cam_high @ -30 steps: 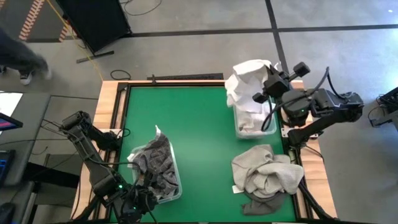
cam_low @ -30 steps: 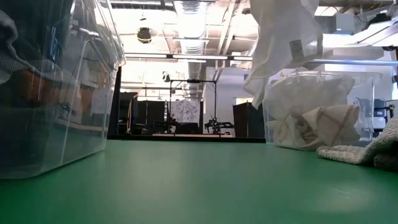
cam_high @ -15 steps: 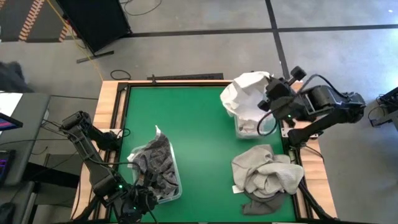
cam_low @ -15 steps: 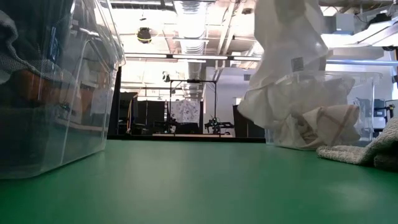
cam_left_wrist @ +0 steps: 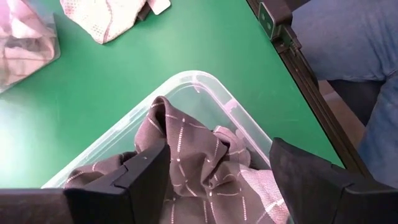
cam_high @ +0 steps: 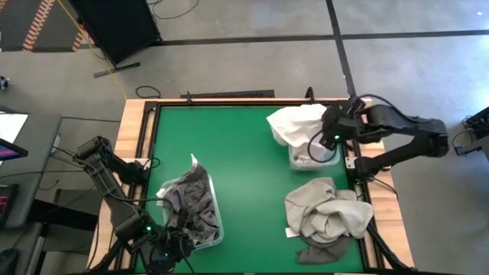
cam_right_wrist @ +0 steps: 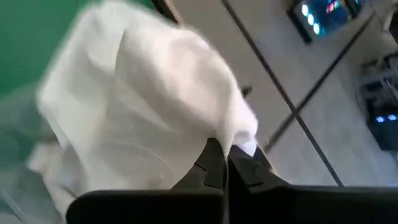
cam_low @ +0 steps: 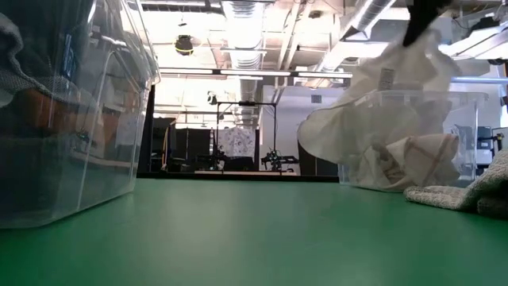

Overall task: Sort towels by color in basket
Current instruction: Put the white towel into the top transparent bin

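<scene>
Nearest, a dark grey patterned towel (cam_left_wrist: 205, 168) is seen lying in a clear bin (cam_high: 218, 221), with the left gripper (cam_left_wrist: 217, 177) held wide open and empty above it. Farther off, a white towel (cam_high: 294, 122) is pinched by the closed right gripper (cam_high: 330, 139), draped over the rim of the far clear bin (cam_high: 294, 162).

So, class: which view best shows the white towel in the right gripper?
The high view: the white towel drapes over the bin rim, pinched by the right gripper. The low view shows its side; the right wrist view, a blur; the left wrist view, nothing.
</scene>
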`<act>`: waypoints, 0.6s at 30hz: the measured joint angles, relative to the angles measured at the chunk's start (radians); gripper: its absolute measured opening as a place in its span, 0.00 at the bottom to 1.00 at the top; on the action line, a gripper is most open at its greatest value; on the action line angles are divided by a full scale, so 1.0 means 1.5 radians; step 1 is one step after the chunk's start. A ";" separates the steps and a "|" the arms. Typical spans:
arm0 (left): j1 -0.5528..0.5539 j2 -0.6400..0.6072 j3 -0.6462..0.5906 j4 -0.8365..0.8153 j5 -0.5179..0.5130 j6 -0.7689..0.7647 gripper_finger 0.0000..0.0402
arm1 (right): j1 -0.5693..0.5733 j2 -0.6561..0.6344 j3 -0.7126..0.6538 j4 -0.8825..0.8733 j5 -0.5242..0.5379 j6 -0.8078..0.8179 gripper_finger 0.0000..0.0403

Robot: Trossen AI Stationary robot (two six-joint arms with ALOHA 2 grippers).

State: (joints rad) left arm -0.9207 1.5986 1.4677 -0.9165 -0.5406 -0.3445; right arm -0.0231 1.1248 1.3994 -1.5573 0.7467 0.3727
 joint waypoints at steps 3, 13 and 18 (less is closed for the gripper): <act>0.000 0.000 0.000 0.000 0.000 0.000 0.66 | -0.042 0.000 -0.058 0.035 -0.028 -0.016 0.04; 0.000 0.000 0.000 0.001 0.000 0.000 0.66 | -0.214 0.020 -0.241 0.316 -0.235 -0.181 0.04; 0.000 0.000 0.000 0.000 0.001 0.000 0.66 | -0.293 0.062 -0.325 0.391 -0.326 -0.210 0.04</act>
State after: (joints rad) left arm -0.9203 1.5986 1.4678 -0.9165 -0.5396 -0.3443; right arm -0.4629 1.2171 0.9122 -0.9713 0.2571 0.0572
